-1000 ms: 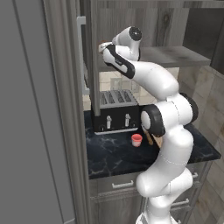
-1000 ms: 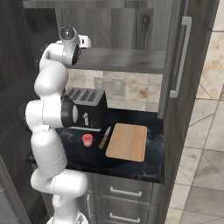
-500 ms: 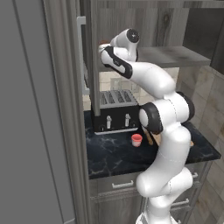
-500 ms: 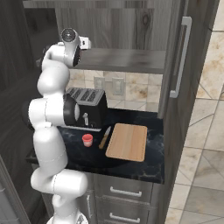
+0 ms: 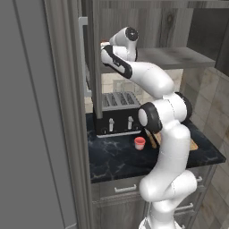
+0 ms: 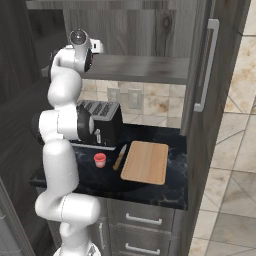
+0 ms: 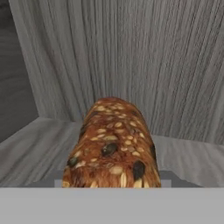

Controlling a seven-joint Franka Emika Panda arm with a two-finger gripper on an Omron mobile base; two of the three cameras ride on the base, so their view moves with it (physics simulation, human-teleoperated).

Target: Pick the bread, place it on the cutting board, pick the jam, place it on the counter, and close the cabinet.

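Note:
The bread, a dark brown seeded loaf chunk, lies on the grey shelf inside the cabinet. It sits right in front of the hand. My gripper reaches into the cabinet's left end at shelf height and is shut on the bread; the loaf hides its fingertips. The jam, a small red-pink jar, stands on the black counter in front of the toaster. To the right of the jar lies the tan cutting board with nothing on it.
A black toaster stands at the back of the counter under the shelf. A wooden-handled knife lies between jar and board. One open cabinet door with a bar handle juts out on the right, another on the left.
The jaws have closed in on the bread. The hand has edged slightly deeper into the cabinet; jar, board and knife stay put.

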